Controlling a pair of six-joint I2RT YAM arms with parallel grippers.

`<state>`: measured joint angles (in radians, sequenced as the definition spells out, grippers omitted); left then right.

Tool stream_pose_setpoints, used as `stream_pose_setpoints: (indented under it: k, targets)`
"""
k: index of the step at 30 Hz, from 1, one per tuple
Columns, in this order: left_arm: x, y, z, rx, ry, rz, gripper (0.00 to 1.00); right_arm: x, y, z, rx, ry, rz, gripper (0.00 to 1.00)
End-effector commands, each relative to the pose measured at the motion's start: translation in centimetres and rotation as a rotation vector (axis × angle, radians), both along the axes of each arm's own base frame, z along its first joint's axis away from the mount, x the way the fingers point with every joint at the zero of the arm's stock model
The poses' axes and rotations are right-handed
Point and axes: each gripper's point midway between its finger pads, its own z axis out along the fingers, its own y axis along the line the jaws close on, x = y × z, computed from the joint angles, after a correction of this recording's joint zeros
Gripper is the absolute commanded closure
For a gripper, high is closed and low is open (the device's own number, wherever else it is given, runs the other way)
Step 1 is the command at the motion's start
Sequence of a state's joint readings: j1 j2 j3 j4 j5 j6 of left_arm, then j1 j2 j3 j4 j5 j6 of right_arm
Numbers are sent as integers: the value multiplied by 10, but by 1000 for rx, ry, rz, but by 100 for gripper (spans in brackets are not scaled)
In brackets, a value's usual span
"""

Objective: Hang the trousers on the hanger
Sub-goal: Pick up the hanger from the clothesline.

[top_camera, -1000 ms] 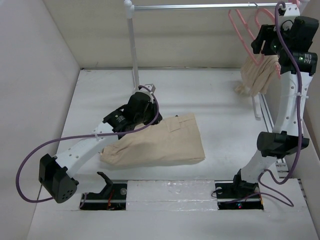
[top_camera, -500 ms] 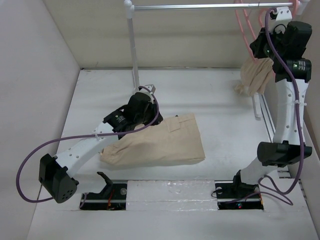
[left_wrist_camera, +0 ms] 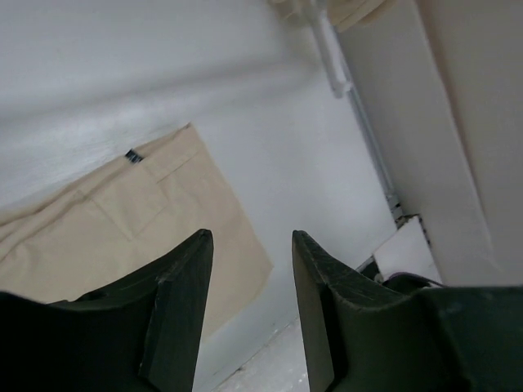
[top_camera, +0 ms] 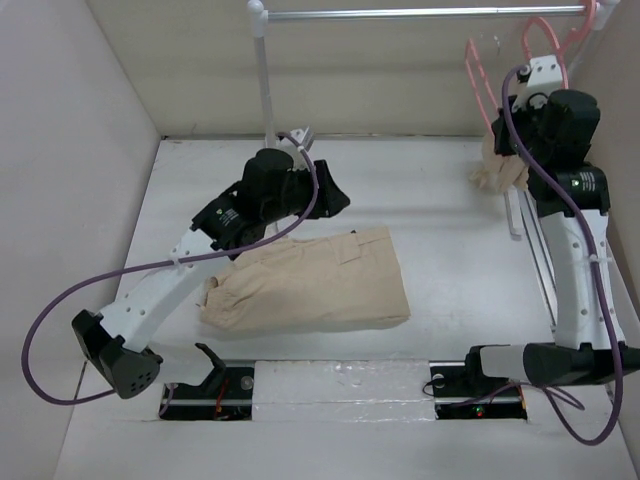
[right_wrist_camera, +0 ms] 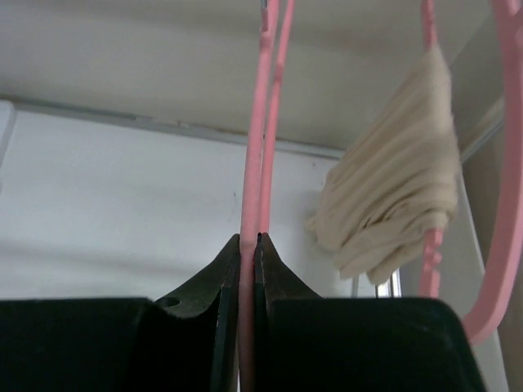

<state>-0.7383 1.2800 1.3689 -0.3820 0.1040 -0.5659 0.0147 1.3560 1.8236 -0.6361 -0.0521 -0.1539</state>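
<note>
The beige trousers (top_camera: 310,285) lie flat on the table in front of the arms; their pocket end shows in the left wrist view (left_wrist_camera: 122,220). My left gripper (top_camera: 335,197) hovers above their far edge, open with nothing between its fingers (left_wrist_camera: 249,237). At the back right, my right gripper (top_camera: 505,105) is raised beside the rail and shut on the thin pink rod of the hanger (top_camera: 478,75). In the right wrist view the rod of the hanger (right_wrist_camera: 263,122) runs straight up out of the closed right gripper (right_wrist_camera: 249,238).
A smaller bunched beige garment (top_camera: 500,165) hangs on a second pink hanger (top_camera: 545,35), just right of my right gripper (right_wrist_camera: 400,196). The metal rail (top_camera: 420,13) spans the back, with its white post (top_camera: 263,90) behind the left arm. Walls enclose the table.
My left gripper has opened and risen toward the back right. My right gripper has shut on the pink hanger, and the right arm has shifted.
</note>
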Motion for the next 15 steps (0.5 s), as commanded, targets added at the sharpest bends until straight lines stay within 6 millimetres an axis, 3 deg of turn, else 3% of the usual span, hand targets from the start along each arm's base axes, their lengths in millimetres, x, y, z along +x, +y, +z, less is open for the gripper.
stream_pose_setpoints:
  k: [1, 4, 5, 6, 7, 10, 11, 13, 14, 15]
  targets:
    - [-4, -22, 52, -104, -80, -89, 60, -13, 5, -5, 4, -60, -14, 100]
    - [-13, -51, 69, -99, -116, -160, 55, -31, 5, -15, -10, -63, -54, 100]
    - [-13, -51, 68, -96, -113, -160, 55, -31, 5, -15, -10, -63, -54, 100]
    - [-17, -63, 75, -106, -119, -192, 54, -42, 4, -10, -10, -86, -63, 100]
    - [-16, -67, 77, -113, -123, -201, 53, -46, 9, -25, -17, -55, -52, 100]
    - [-24, -87, 87, -166, -121, -263, 52, -69, 12, -40, 0, -33, -60, 100]
    - [-24, -91, 89, -179, -119, -269, 52, -74, 19, -62, 2, 12, -42, 100]
    - [-27, -102, 85, -178, -106, -295, 51, -94, 24, -77, 27, 29, -37, 100]
    - [-26, -104, 85, -177, -107, -297, 51, -99, 34, -102, 25, 81, -8, 100]
    - [-27, -110, 79, -166, -97, -310, 51, -105, 34, -113, 23, 101, -16, 100]
